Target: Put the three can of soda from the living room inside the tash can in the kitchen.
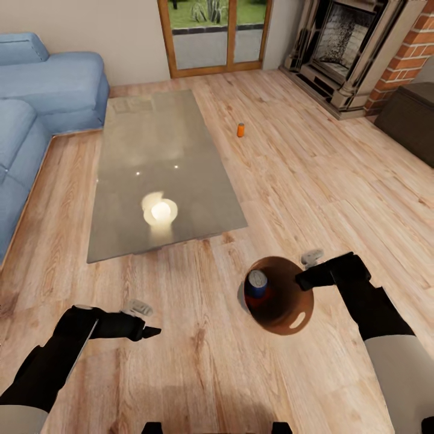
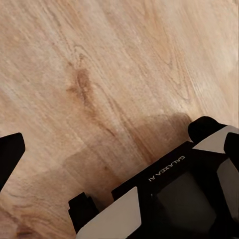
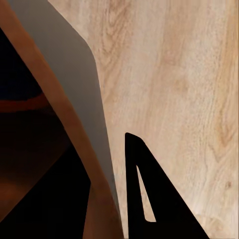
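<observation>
One blue soda can (image 1: 258,283) in trash can (image 1: 299,313) gripped by right fingers (image 1: 303,280), one orange can (image 1: 240,129) on floor (image 1: 301,169), left fingers' (image 1: 150,331) spread unclear.

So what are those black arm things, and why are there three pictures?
They are a robot's two arms. The big picture comes from a camera on its head, looking down. The other two come from cameras by each arm's tool. The right tool grips the rim of the trash can, a small bucket that is brown inside. The close-up shows its wall between the two fingers. A blue soda can sits inside it. The left tool holds nothing and hangs over the wood floor. Farther off, an orange soda can stands on the floor beside the glass table.
</observation>
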Tool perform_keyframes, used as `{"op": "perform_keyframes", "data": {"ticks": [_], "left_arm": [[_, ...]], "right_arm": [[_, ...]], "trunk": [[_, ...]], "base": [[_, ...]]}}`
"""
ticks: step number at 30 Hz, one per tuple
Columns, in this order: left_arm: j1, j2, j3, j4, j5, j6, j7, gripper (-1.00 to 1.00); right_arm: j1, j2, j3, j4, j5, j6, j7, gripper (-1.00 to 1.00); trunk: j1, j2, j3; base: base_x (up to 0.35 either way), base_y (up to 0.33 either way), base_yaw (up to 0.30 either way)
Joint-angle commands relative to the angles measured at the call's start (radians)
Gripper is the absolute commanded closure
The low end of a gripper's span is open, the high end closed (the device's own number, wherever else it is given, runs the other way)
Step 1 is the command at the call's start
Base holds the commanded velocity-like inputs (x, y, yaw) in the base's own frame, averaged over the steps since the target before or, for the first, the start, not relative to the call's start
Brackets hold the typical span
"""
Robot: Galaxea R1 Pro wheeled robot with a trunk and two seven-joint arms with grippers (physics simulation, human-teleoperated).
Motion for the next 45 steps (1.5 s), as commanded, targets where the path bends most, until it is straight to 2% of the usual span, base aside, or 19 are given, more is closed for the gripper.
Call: {"op": "perform_keyframes", "data": {"ticks": [1,3,8,10,11,12,13,14,15,17,18,21,26,31,36,41,42,45], "left_arm": [[0.000,0.000,0.012,0.015,0.000,-0.019,0.000,-1.00],[0.000,0.000,0.029,0.033,0.000,-0.041,0.000,-1.00],[-0.001,0.000,0.102,0.129,0.000,-0.177,0.003,-1.00],[-0.001,0.000,0.137,0.164,0.000,-0.242,0.011,-1.00],[0.000,0.000,0.147,0.170,0.001,-0.260,0.013,-1.00],[0.003,-0.002,0.184,0.182,0.001,-0.321,0.019,-1.00],[0.004,-0.003,0.199,0.186,0.001,-0.343,0.020,-1.00],[0.006,-0.005,0.252,0.208,0.001,-0.412,0.022,-1.00],[0.006,-0.006,0.285,0.234,0.001,-0.454,0.023,-1.00],[0.007,-0.007,0.311,0.265,0.002,-0.500,0.023,-1.00],[0.007,-0.007,0.334,0.306,0.002,-0.557,0.024,-1.00],[0.007,-0.007,0.371,0.383,0.002,-0.657,0.025,-1.00],[0.008,-0.009,0.410,0.468,0.003,-0.769,0.025,-1.00],[0.008,-0.009,0.419,0.518,0.002,-0.832,0.026,-1.00],[0.008,-0.010,0.421,0.551,0.003,-0.863,0.038,-1.00],[0.008,-0.010,0.421,0.557,0.003,-0.870,0.042,-1.00],[0.008,-0.010,0.422,0.558,0.004,-0.871,0.042,-1.00],[0.008,-0.010,0.422,0.559,0.004,-0.871,0.041,-1.00]], "right_arm": [[0.000,-0.008,-0.028,0.000,-0.011,-0.014,0.036,1.00],[0.001,-0.019,-0.047,0.000,-0.009,-0.026,0.060,1.00],[0.019,-0.088,-0.087,0.002,-0.016,-0.079,0.109,1.00],[0.036,-0.103,-0.144,0.007,-0.018,-0.125,0.133,1.00],[0.040,-0.105,-0.163,0.008,-0.018,-0.137,0.142,1.00],[0.054,-0.110,-0.211,0.010,-0.016,-0.176,0.171,1.00],[0.059,-0.111,-0.222,0.011,-0.016,-0.189,0.179,1.00],[0.077,-0.114,-0.245,0.012,-0.016,-0.221,0.196,1.00],[0.090,-0.114,-0.258,0.013,-0.017,-0.235,0.203,1.00],[0.104,-0.114,-0.275,0.013,-0.017,-0.245,0.208,1.00],[0.120,-0.113,-0.297,0.013,-0.018,-0.264,0.211,1.00],[0.141,-0.111,-0.332,0.015,-0.018,-0.307,0.214,1.00],[0.165,-0.106,-0.391,0.017,-0.020,-0.339,0.215,1.00],[0.180,-0.099,-0.421,0.021,-0.020,-0.401,0.211,1.00],[0.192,-0.094,-0.427,0.030,-0.022,-0.419,0.210,1.00],[0.202,-0.093,-0.428,0.035,-0.048,-0.422,0.211,1.00],[0.212,-0.093,-0.428,0.037,-0.068,-0.426,0.207,1.00],[0.221,-0.093,-0.428,0.038,-0.074,-0.462,0.205,1.00]], "trunk": [[-0.004,0.007,0.003],[-0.012,0.021,0.010],[-0.031,0.056,0.025],[-0.038,0.070,0.031],[-0.042,0.077,0.035],[-0.046,0.084,0.038],[-0.050,0.091,0.041],[-0.054,0.098,0.044],[-0.058,0.105,0.047],[-0.065,0.119,0.053],[-0.069,0.126,0.057],[-0.081,0.147,0.066],[-0.084,0.154,0.069],[-0.084,0.154,0.069],[-0.084,0.154,0.069],[-0.084,0.154,0.069],[-0.084,0.154,0.069],[-0.084,0.154,0.069]], "base": [[0.000,0.000,0.000],[0.000,0.000,0.000],[0.000,0.000,0.000],[0.000,0.000,0.000],[0.000,0.000,0.000],[0.000,0.000,0.000],[0.000,0.000,0.000],[0.000,0.000,0.000],[0.000,0.000,0.000],[0.000,0.000,0.000],[0.000,0.000,0.000],[0.000,0.000,0.000],[0.000,0.000,0.000],[0.000,0.000,0.000],[0.000,0.000,0.000],[0.000,0.000,0.000],[0.000,0.000,0.000],[0.000,0.000,0.000]]}}
